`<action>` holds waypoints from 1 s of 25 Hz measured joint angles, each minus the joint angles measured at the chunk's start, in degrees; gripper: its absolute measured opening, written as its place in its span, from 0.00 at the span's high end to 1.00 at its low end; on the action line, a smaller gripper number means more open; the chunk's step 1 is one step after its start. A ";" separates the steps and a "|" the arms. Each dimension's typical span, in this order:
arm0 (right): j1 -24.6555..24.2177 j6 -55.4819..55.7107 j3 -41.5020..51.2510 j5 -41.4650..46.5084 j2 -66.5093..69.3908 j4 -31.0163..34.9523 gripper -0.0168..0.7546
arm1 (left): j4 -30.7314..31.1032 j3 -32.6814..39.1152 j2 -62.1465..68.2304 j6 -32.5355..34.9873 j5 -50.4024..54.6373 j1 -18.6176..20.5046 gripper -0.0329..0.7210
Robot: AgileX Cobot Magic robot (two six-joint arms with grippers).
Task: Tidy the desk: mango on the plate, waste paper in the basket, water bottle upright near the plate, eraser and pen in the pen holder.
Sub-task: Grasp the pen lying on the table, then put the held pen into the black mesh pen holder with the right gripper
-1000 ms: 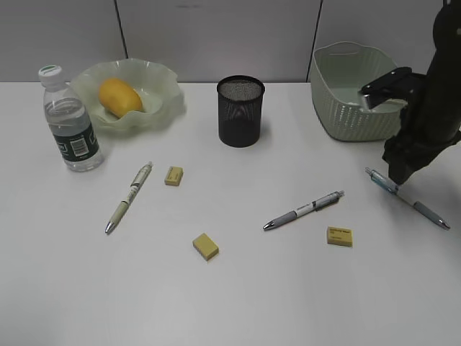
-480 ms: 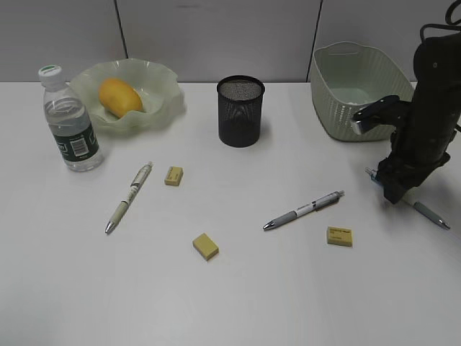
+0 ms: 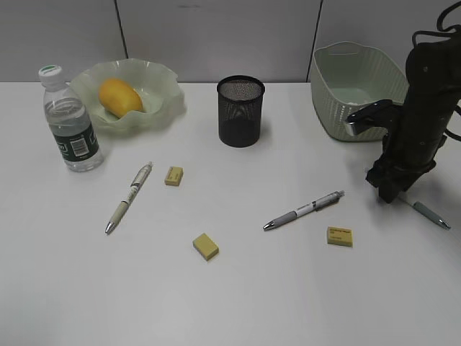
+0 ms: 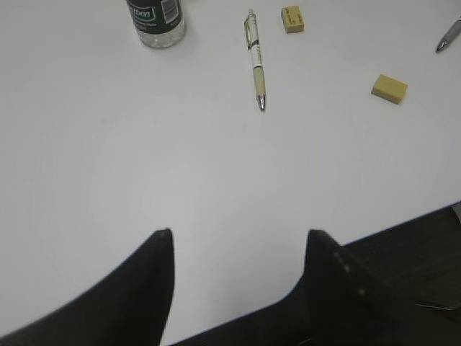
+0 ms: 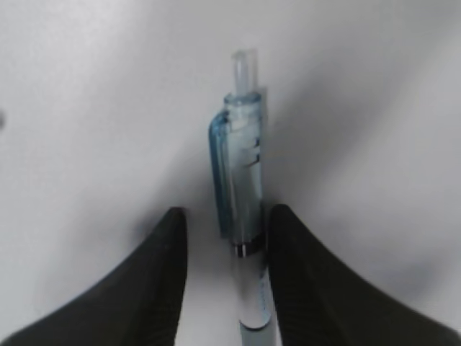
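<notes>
My right jaws sit narrow around a smooth, translucent blue pen lying on the matte white worktop; my left jaws gape wide, empty.

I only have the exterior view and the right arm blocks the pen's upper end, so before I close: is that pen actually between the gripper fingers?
Observer: Yes. In the right wrist view the blue-clip pen lies between the fingers of the right gripper, off centre: it sits against one finger, with a visible gap to the other finger.
Operator: And the left arm? I can't see it at all from here.
Observer: The left wrist view shows the left gripper open with nothing between its fingers, above a bare part of the desk near the front edge.
</notes>
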 joint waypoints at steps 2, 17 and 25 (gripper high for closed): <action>0.00 0.00 -0.01 0.00 0.02 0.00 0.68 | 0.00 0.00 0.00 0.00 0.00 0.00 0.38; 0.38 0.00 0.00 1.21 -3.06 2.17 0.80 | 0.00 0.00 0.00 -0.02 0.00 0.00 0.38; 3.94 -2.37 -0.94 1.63 -11.33 10.62 0.80 | 0.00 0.00 0.00 -0.02 0.00 0.00 0.38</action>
